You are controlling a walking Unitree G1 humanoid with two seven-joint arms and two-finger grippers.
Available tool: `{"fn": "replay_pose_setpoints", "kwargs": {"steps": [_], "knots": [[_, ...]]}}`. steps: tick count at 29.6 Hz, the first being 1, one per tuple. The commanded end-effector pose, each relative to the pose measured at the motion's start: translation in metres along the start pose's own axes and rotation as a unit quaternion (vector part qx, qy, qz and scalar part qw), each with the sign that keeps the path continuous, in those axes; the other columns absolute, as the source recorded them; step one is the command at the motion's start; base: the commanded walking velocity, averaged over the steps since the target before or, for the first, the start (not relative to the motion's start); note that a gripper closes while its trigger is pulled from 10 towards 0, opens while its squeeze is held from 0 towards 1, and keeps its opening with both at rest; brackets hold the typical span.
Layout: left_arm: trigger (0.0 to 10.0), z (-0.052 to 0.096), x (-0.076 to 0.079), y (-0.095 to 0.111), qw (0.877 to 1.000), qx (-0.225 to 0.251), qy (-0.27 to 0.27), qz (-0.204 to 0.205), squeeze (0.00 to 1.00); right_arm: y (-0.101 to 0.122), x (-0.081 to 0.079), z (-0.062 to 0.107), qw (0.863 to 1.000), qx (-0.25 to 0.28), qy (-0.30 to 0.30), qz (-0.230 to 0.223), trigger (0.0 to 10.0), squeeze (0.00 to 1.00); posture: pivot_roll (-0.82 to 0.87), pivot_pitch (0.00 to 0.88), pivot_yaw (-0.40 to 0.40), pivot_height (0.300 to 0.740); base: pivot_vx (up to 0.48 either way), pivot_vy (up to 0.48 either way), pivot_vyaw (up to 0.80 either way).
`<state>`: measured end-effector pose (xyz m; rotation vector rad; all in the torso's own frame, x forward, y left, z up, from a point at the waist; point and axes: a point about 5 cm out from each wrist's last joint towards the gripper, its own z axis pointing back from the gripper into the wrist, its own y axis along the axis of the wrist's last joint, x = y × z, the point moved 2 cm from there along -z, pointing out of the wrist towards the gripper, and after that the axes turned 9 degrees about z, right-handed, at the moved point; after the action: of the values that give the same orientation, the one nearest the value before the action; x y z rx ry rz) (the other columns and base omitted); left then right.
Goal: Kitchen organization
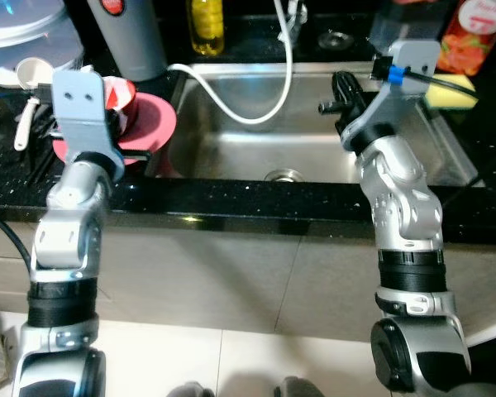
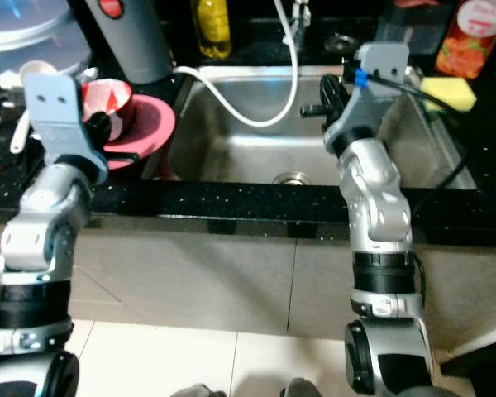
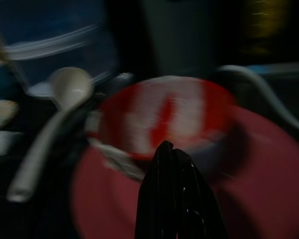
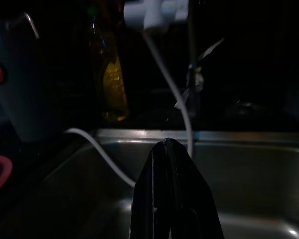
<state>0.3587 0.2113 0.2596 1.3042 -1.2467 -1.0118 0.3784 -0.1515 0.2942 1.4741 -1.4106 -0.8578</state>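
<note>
Our left gripper (image 3: 172,149), fingers pressed together, hovers before the blurred red-and-white bowl (image 3: 162,117) on the round pink plate (image 1: 157,120) left of the steel sink (image 1: 240,141). Our right gripper (image 4: 170,149), closed too, hangs over that dim basin.

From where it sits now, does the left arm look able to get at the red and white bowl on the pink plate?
Probably yes. The left end effector, fingers together, points straight at the red and white bowl on the pink plate, with nothing between them. The white spoon lies off to one side.
</note>
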Motion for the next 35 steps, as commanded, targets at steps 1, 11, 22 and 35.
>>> {"fn": "replay_pose_setpoints", "kwargs": {"steps": [1,11,22,35], "knots": [[10.0,-0.004,-0.003,0.005,1.0,0.003,0.012,-0.015,0.0,-0.005,-0.008,-0.002,1.0,-0.007,0.016,0.006,10.0,0.0,-0.04,0.14,0.075,0.74,0.0,0.0,0.0],[10.0,-0.005,-0.007,0.031,0.994,0.035,-0.017,-0.105,0.0,0.0,-0.027,-0.034,0.993,-0.04,0.103,0.035,10.0,0.0,0.0,0.159,0.042,0.74,0.0,0.0,0.0],[10.0,0.017,0.012,0.024,0.995,0.058,-0.059,-0.058,0.0,0.009,-0.02,-0.038,0.992,-0.021,0.104,0.07,10.0,0.0,0.0,0.099,0.027,0.74,0.0,0.0,0.0],[10.0,0.009,-0.007,0.041,0.994,0.045,-0.053,-0.089,0.0,0.0,0.004,-0.033,0.994,-0.025,0.062,0.085,10.0,0.0,0.0,0.057,0.045,0.74,0.0,0.0,0.0]]}}
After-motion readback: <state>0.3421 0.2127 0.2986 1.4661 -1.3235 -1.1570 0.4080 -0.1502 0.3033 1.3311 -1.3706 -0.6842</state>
